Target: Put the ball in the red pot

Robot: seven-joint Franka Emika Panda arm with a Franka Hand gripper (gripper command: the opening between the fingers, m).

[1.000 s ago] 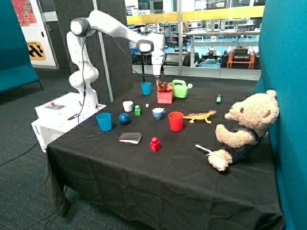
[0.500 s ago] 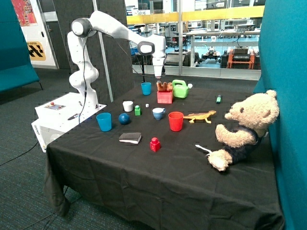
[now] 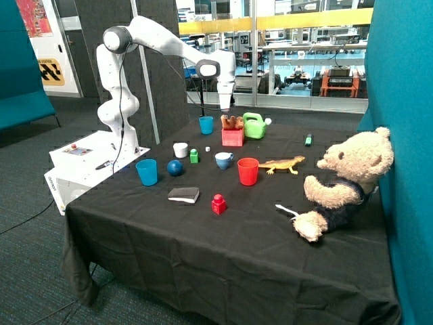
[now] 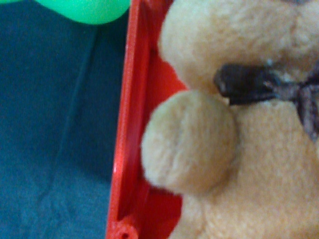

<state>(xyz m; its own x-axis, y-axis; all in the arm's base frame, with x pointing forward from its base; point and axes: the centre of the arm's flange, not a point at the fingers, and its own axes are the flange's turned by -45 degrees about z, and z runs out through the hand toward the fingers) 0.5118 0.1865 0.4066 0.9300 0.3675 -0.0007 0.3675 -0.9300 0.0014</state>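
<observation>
The dark blue ball [image 3: 175,168] lies on the black cloth between a blue cup [image 3: 147,172] and a green block [image 3: 194,156], untouched. The red pot [image 3: 232,138] stands at the back of the table with a small brown plush toy [image 3: 231,122] sitting in it. My gripper [image 3: 225,108] hangs just above that toy and pot, far from the ball. In the wrist view the pot's red rim [image 4: 127,124] and the plush toy [image 4: 239,149] fill the picture, close up.
A green watering can [image 3: 254,125] stands beside the pot, and a second blue cup [image 3: 206,124] on its other side. Nearer the front are a round red cup [image 3: 247,171], a white cup [image 3: 180,149], a red block [image 3: 218,204], a toy lizard [image 3: 283,164] and a large teddy bear [image 3: 345,183].
The arm has shifted slightly towards the watering can side, staying above the red pot. The ball and the other things have not moved.
</observation>
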